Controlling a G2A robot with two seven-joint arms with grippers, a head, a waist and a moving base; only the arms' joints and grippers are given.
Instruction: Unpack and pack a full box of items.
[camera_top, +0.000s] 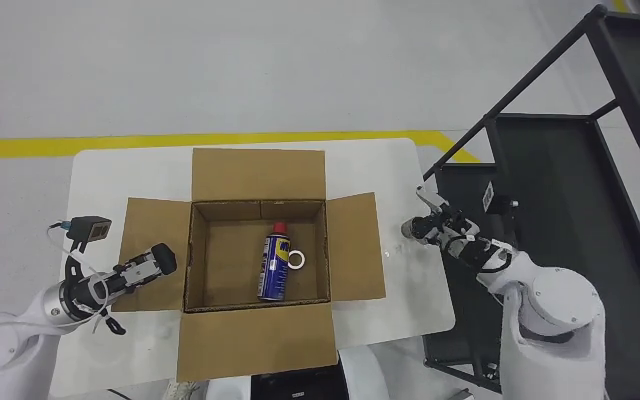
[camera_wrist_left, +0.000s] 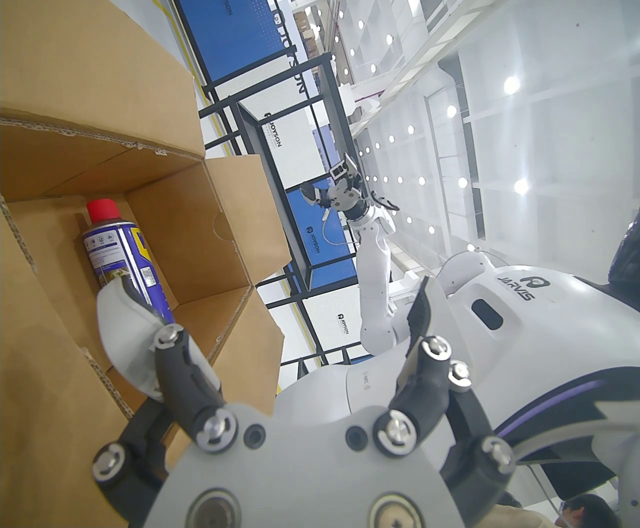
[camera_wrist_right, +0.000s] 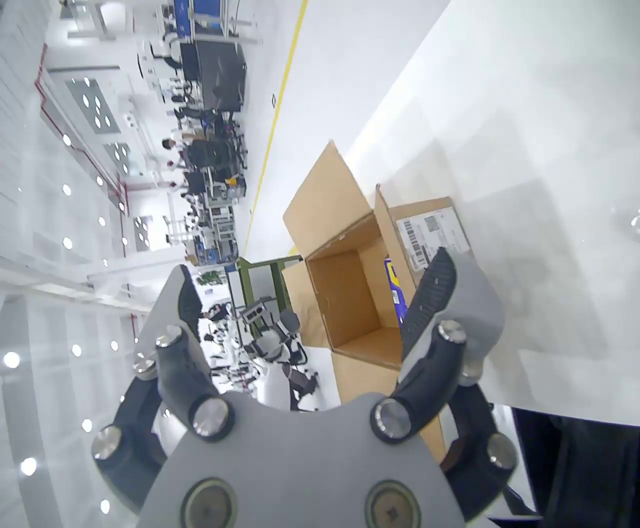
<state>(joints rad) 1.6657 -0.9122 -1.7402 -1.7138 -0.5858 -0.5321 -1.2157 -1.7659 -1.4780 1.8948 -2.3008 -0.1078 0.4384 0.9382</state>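
Observation:
An open cardboard box (camera_top: 257, 300) sits mid-table with all its flaps spread out. Inside lies a blue spray can (camera_top: 274, 262) with a red cap, and a small white ring (camera_top: 298, 261) rests against its side. My left gripper (camera_top: 158, 259) hovers over the box's left flap, open and empty. In the left wrist view, the left gripper (camera_wrist_left: 272, 315) faces the box's inside, where the can (camera_wrist_left: 117, 252) lies. My right gripper (camera_top: 412, 228) is beyond the right flap near the table's right edge. It (camera_wrist_right: 310, 300) is open and empty, facing the box (camera_wrist_right: 345, 280).
The white table (camera_top: 110, 180) has bare room around the box. A black metal rack (camera_top: 545, 200) stands right beside the table's right edge, close to my right arm. A yellow floor line (camera_top: 200, 143) runs behind the table.

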